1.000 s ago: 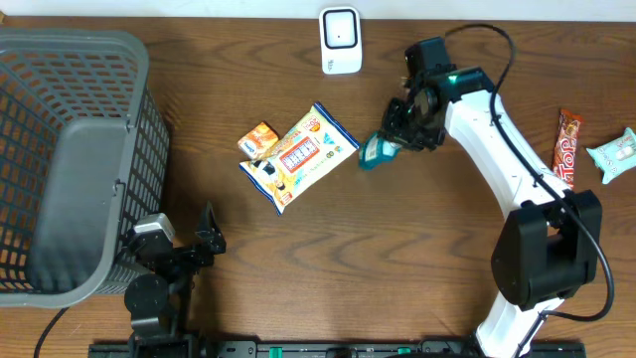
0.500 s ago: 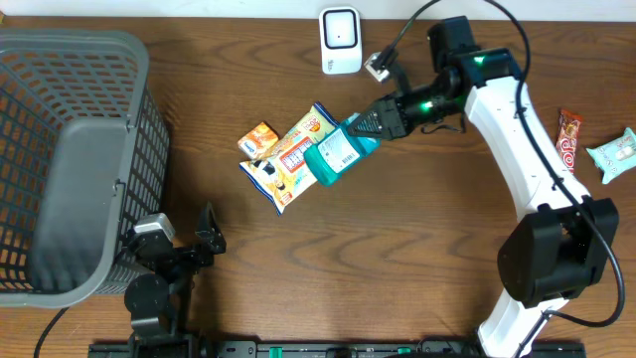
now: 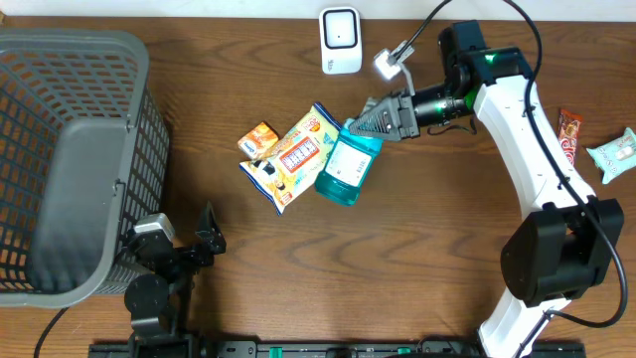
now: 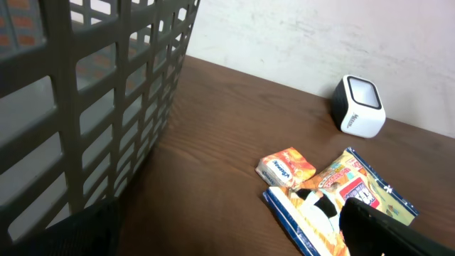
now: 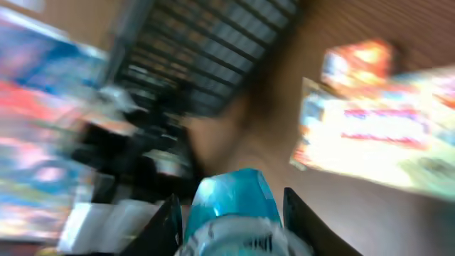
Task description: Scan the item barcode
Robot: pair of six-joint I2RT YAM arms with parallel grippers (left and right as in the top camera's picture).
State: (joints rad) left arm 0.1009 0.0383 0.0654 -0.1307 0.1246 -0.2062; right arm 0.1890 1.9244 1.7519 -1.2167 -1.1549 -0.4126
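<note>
At the left edge of the surface [image 3: 397, 259], a gray mesh basket [image 3: 60, 60] shows only its own floor. Right of centre, the right hand [image 3: 378, 121] pinches the neck of a tilted teal bottle [image 3: 348, 167], which overlaps a snack bag [image 3: 293, 154] near the white scanner [image 3: 340, 40]. The left hand [image 3: 204, 242] rests with its fingers spread. The right-wrist view is motion-blurred, and the bottle's label is unreadable.

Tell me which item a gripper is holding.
The teal bottle: the right gripper grips its top end. The orange box, snack bag, red bar and pale packet lie loose on the table.
</note>
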